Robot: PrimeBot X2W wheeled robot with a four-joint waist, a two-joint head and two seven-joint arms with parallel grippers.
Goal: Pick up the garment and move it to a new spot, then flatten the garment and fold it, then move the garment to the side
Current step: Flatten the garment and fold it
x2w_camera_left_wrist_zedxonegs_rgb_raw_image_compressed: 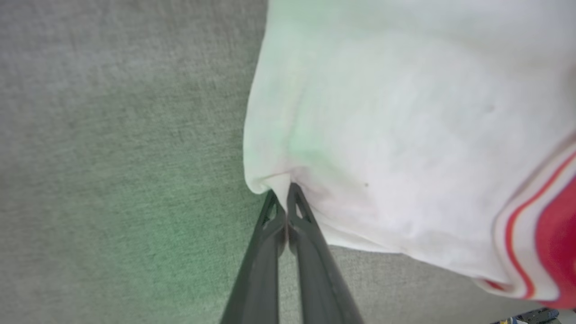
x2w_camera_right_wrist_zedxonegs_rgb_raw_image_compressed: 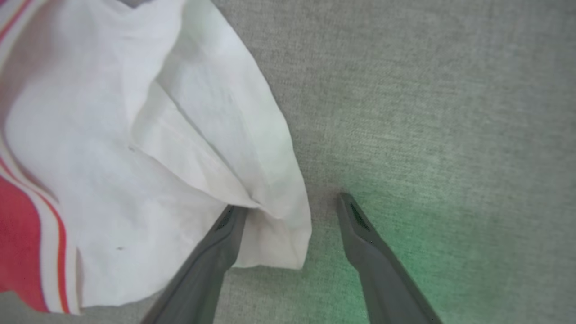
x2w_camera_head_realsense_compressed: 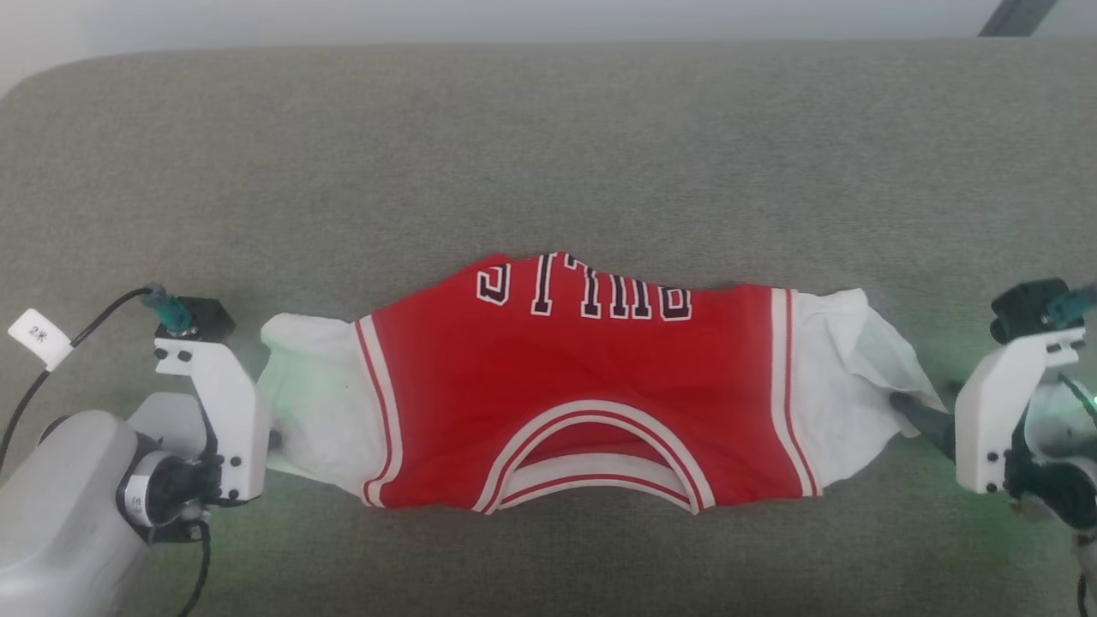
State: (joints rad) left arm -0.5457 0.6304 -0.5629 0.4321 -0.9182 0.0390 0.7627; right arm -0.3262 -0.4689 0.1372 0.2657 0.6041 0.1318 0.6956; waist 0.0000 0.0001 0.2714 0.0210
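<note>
Left tool clenched on garment sleeve | right tool released, straddling other sleeve | red body, white sleeves, collar nearest

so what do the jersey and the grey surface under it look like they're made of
Jersey: soft cloth, probably a synthetic knit, matte. It sags and creases, and the white sleeve looks thin, lying in loose folds.
Grey surface: woven, upholstery-like fabric, matte. A fine heathered weave shows up close in the wrist views. What lies beneath it can't be told.

garment lettered BULLS, cable tag marked 2米
</note>
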